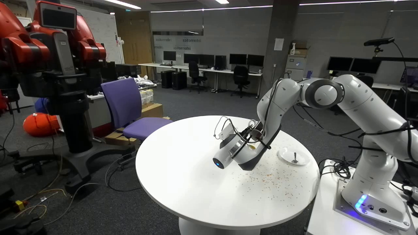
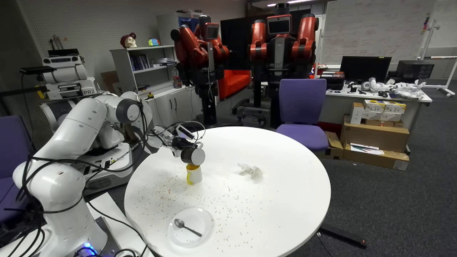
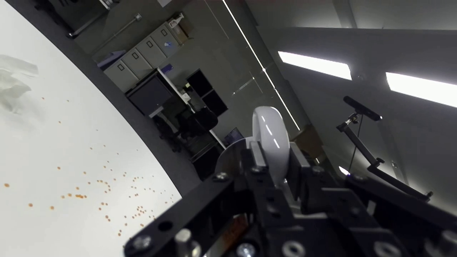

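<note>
My gripper is shut on the white handle of a dark-sided mug. In the wrist view the mug's body is partly hidden behind a finger. The mug is tipped far over in the air, with its round white base showing in an exterior view. Just below it a white and yellow mug stands upright on the round white table; its yellow inside shows. In an exterior view the arm hides most of this standing mug. The inside of the held mug shows in an exterior view.
Small orange-brown bits lie scattered over the table. A white plate with a metal spoon sits near the robot base. A crumpled clear plastic bag lies mid-table. A purple chair stands at the edge. Cables hang along the arm.
</note>
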`<state>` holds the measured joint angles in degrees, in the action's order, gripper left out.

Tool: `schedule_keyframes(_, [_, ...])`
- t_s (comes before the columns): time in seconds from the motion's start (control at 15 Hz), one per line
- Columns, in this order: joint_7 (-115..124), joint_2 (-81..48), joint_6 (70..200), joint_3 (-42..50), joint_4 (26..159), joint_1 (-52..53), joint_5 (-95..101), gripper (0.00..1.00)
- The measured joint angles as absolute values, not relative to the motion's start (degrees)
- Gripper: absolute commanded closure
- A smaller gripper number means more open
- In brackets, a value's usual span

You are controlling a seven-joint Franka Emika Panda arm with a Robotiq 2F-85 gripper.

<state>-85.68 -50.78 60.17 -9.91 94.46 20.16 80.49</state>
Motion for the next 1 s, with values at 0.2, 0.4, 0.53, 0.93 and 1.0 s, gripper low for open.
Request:
schedule_keyframes(0.2, [-85.89,-50.8,60.17,-9.91,94.46,20.16,80.62,0.95])
schedule_keyframes(0.4, [-86.13,-50.86,60.17,-9.91,94.46,20.16,80.84,0.95])
schedule_keyframes(0.53, [-86.51,-50.98,60.17,-9.91,94.46,20.16,81.13,0.95])
schedule_keyframes(0.93, [-87.1,-51.86,60.16,-9.89,94.46,20.16,82.24,0.95])
schedule_keyframes(1.0, [-87.15,-51.99,60.16,-9.89,94.46,20.16,82.42,0.95])
